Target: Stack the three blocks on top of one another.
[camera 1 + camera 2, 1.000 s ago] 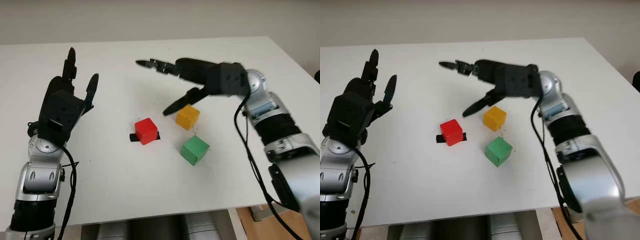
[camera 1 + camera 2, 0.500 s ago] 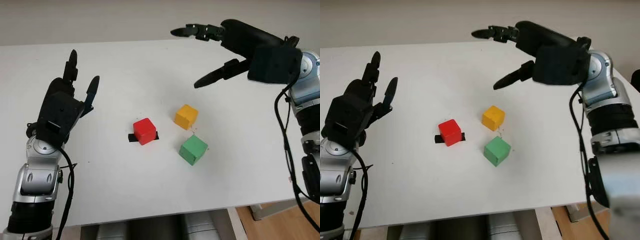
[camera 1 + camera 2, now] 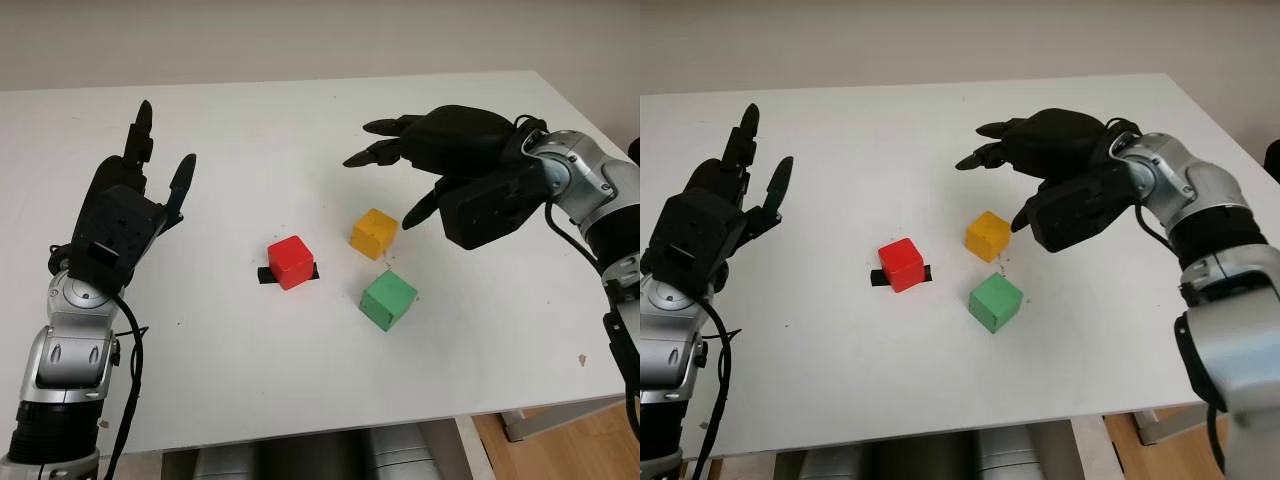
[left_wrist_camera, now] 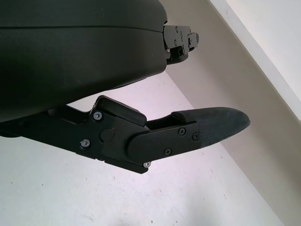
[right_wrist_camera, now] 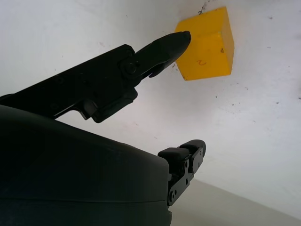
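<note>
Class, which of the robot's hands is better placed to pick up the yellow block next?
The right hand: open, it hovers just beside the yellow block. The left hand, open, is held up far across the table.

The table (image 3: 300, 390) has a smooth, matt white top with a few tiny dark specks. The red block (image 3: 292, 261), yellow block (image 3: 374, 233) and green block (image 3: 388, 299) look painted, smooth and a bit dull. Both the left hand (image 3: 130, 205) and right hand (image 3: 450, 170) have matt black plastic shells, and their forearms are shiny silver metal.
</note>
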Controlling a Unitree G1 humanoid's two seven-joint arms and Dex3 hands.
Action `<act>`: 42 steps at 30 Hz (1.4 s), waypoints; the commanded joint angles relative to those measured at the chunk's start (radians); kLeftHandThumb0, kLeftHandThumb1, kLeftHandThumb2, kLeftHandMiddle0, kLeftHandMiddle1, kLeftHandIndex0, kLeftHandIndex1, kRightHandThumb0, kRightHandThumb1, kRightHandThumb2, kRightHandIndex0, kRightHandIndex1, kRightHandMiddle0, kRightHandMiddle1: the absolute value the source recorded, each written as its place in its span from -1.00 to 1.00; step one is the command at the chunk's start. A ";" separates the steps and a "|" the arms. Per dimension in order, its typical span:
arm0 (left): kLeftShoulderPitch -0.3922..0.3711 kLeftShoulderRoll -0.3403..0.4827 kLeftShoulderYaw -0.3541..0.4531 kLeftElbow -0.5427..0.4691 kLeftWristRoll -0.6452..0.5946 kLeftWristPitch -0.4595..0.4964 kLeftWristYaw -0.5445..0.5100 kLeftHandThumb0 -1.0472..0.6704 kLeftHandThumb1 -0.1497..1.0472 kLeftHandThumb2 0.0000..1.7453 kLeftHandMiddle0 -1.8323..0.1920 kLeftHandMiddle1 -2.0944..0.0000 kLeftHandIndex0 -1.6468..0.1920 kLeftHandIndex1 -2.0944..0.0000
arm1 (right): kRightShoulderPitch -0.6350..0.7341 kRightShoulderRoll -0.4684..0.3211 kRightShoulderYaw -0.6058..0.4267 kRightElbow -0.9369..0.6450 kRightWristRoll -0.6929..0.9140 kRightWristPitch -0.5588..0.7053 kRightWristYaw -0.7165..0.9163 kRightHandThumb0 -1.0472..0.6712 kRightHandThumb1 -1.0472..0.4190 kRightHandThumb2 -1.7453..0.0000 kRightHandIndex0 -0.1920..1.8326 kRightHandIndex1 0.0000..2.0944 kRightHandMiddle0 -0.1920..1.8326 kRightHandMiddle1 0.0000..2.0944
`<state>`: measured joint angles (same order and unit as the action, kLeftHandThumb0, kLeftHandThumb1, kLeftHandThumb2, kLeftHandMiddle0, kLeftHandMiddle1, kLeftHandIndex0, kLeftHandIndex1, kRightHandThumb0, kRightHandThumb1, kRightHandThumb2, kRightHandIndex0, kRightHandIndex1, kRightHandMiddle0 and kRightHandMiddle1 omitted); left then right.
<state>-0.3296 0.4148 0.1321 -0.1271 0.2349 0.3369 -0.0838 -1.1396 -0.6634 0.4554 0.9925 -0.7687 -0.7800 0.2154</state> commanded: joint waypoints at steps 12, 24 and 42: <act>-0.014 0.012 -0.001 -0.014 0.002 -0.001 -0.002 -0.72 1.00 -0.24 0.95 0.95 0.91 0.95 | -0.032 0.021 0.105 0.075 -0.087 -0.040 -0.125 -0.38 -0.65 0.93 -0.70 -0.95 -0.37 -0.90; -0.005 0.009 0.002 -0.024 -0.004 -0.001 -0.007 -0.71 1.00 -0.25 0.95 0.95 0.91 0.95 | 0.003 0.034 0.173 0.134 -0.150 -0.044 -0.277 -0.37 -0.70 0.93 -0.65 -0.93 -0.29 -0.89; -0.003 0.009 0.001 -0.020 -0.006 -0.002 -0.009 -0.70 1.00 -0.24 0.96 0.95 0.92 0.95 | 0.000 0.068 0.197 0.228 -0.140 -0.032 -0.423 -0.26 -0.88 0.93 -0.49 -0.95 -0.33 0.05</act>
<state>-0.3295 0.4156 0.1321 -0.1348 0.2276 0.3391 -0.0930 -1.1392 -0.6033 0.6673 1.2094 -0.9272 -0.8115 -0.2136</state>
